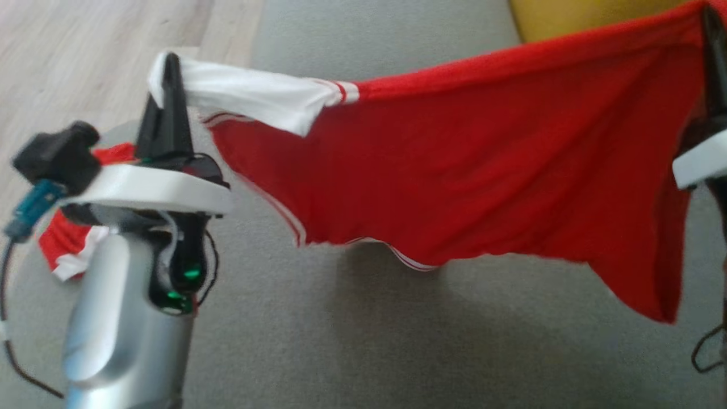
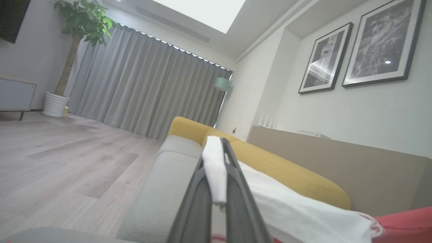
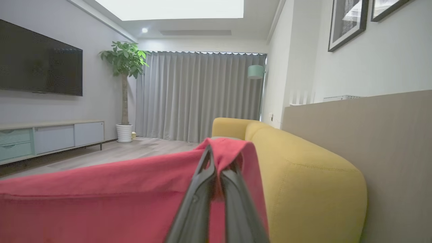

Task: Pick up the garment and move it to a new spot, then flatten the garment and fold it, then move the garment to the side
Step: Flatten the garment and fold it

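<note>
the garment [image 1: 454, 170], a red shirt with white sleeves and striped trim, is held up in the air over the grey sofa seat [image 1: 341, 341]. it is stretched between the two arms, with its upper edge nearly taut and its lower edge hanging free of the seat. the left gripper [image 1: 170, 79] is pressed together on the white sleeve [image 1: 255, 96]; in the left wrist view a narrow fold of white cloth is seen pinched between the fingers, close to their tips. the right gripper [image 1: 713, 40] is pinched on a red corner at the far right, with the cloth draped over its closed tips in the right wrist view. a red and white piece [image 1: 65, 250] is noted behind the left forearm; it is a separate cloth lying on the seat, partly hidden by the arm. the step in hand is judged to be the carry or the laying out, with flattening and folding not yet done. several risks are recorded. the left bite is shallow, so the sleeve could be pulled out if the arms are parted more widely or moved briskly. the body hangs lowest at the right, so that corner could be dragged and bunched under itself when the cloth is lowered. the separate piece could be caught on the left wrist. the yellow backrest [image 1: 568, 14] lies near the right grip and could be brushed.
</note>
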Controlling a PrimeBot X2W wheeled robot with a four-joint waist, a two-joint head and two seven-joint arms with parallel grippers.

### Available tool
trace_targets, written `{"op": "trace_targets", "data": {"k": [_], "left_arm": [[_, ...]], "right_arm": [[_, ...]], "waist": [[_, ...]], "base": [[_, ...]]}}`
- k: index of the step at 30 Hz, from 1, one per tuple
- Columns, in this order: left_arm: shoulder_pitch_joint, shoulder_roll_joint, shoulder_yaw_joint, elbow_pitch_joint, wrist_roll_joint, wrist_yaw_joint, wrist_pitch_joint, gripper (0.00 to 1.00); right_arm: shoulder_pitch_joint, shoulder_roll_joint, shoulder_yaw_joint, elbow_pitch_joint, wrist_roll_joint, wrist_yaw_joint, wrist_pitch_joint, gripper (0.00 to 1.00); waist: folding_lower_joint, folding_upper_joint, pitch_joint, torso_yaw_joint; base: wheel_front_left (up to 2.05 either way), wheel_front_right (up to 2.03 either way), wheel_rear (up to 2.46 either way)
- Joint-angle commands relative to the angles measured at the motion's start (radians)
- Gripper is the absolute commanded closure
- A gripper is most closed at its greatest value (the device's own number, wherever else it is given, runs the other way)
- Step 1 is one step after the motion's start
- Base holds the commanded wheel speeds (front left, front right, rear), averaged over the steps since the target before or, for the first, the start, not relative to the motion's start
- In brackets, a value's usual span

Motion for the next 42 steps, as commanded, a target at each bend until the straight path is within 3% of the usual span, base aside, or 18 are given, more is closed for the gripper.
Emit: {"op": "trace_targets", "data": {"k": [1, 10, 16, 21, 27, 35, 42], "left_arm": [[-0.046, 0.036, 0.047, -0.068, -0.004, 0.013, 0.018, 1.00], [-0.005, 0.095, 0.079, -0.284, -0.026, 0.062, 0.164, 1.00], [-0.116, 0.134, 0.089, -0.277, -0.034, 0.062, 0.238, 1.00], [-0.302, 0.133, 0.087, -0.127, -0.061, 0.037, 0.263, 1.00], [-0.630, 0.112, 0.108, 0.138, -0.088, 0.014, 0.235, 1.00], [-0.982, 0.111, 0.144, 0.481, -0.063, -0.014, 0.026, 1.00], [-1.049, 0.087, 0.126, 0.663, -0.053, -0.066, -0.086, 1.00]], "right_arm": [[-0.062, -0.017, 0.021, -0.043, 0.002, 0.004, 0.027, 1.00], [-0.117, -0.024, 0.054, -0.085, 0.019, 0.004, 0.184, 1.00], [-0.183, -0.047, 0.103, -0.013, 0.052, 0.004, 0.212, 1.00], [-0.314, -0.055, 0.155, 0.134, 0.061, 0.004, 0.163, 1.00], [-0.590, -0.041, 0.170, 0.360, 0.033, 0.004, 0.045, 1.00], [-0.920, -0.018, 0.174, 0.694, -0.004, 0.004, -0.208, 1.00], [-0.997, 0.001, 0.198, 0.890, -0.006, 0.004, -0.383, 1.00]], "waist": [[0.0000, -0.0001, -0.004, -0.023], [0.0000, -0.0001, -0.016, -0.096], [0.0000, -0.0001, 0.022, -0.121], [0.0000, -0.0001, 0.107, -0.136], [0.0000, -0.0001, 0.304, -0.125], [0.0000, -0.0001, 0.416, -0.081], [0.0000, -0.0001, 0.449, -0.041]], "base": [[0.00, 0.00, 0.00], [0.00, 0.00, 0.00], [0.00, 0.00, 0.00], [0.00, 0.00, 0.00], [0.00, 0.00, 0.00], [0.00, 0.00, 0.00], [0.00, 0.00, 0.00]]}}
